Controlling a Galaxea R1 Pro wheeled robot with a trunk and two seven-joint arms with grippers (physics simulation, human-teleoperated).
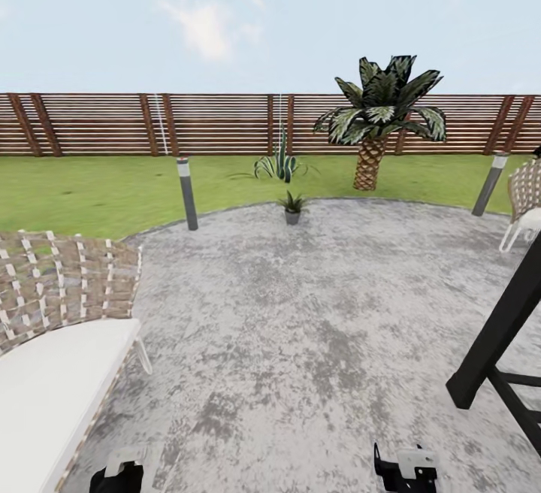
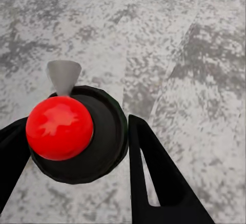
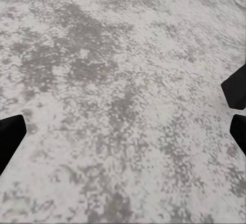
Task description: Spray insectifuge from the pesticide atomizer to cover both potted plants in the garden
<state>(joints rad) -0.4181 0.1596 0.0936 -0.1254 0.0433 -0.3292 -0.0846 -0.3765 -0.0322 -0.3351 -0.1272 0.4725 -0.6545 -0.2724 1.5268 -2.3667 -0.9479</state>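
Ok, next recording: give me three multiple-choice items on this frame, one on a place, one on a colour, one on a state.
1. Where does the potted plant stand?
A. at the patio's far edge
B. on the white seat
C. beside the fence

2. What colour is the atomizer's cap?
A. blue
B. red
C. yellow

3. How is the left pincer?
A. open on nothing
B. round the atomizer
C. gripping the palm

Key: 1 A, paving meets lawn just behind it; 2 B, a red dome tops the black body; 3 B, dark fingers flank the atomizer.
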